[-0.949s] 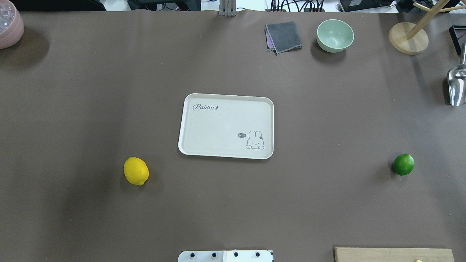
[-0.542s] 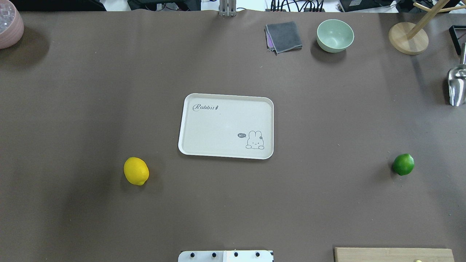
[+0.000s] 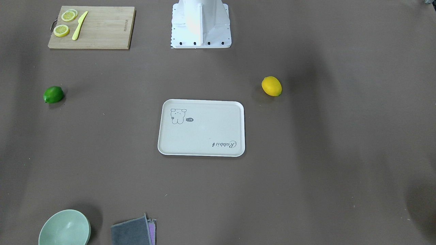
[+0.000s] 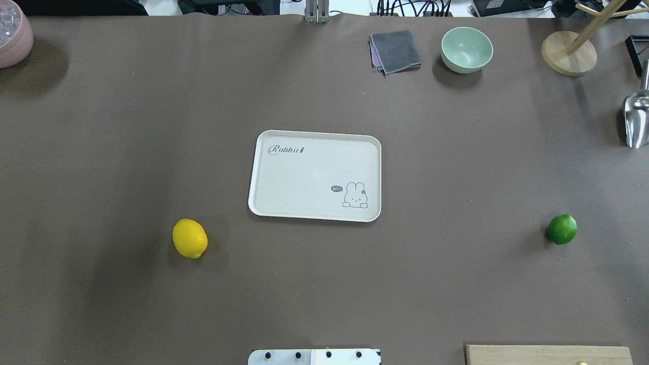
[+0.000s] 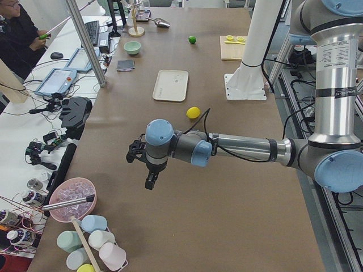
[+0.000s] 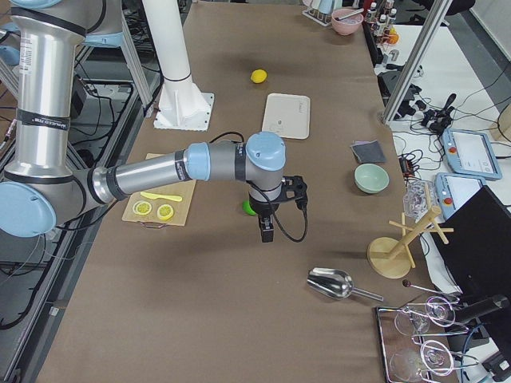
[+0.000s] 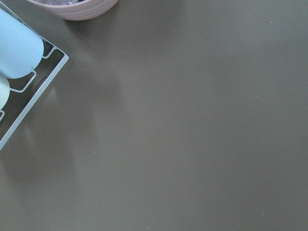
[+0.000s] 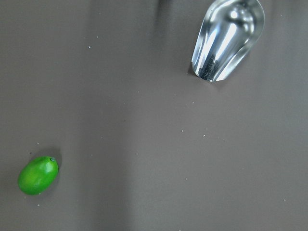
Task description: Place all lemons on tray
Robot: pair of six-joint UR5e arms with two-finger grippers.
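Observation:
The yellow lemon (image 4: 189,238) lies on the brown table, near-left of the tray (image 4: 314,175); it also shows in the front view (image 3: 271,86). The green lemon (image 4: 562,229) lies far to the right, and in the right wrist view (image 8: 38,175) at lower left. The off-white tray is bare. Neither gripper shows in the overhead or front views. In the left side view my left gripper (image 5: 150,180) hangs over the table's left end, far from the yellow lemon (image 5: 193,112). In the right side view my right gripper (image 6: 266,231) hangs beside the green lemon (image 6: 250,207). I cannot tell whether either is open or shut.
A wooden cutting board (image 3: 92,27) with lemon slices and a yellow knife lies near the robot base. A green bowl (image 4: 466,49), grey cloth (image 4: 395,50), wooden stand (image 4: 568,53) and metal scoop (image 4: 636,119) are at the far right. A pink bowl (image 4: 12,38) is far left.

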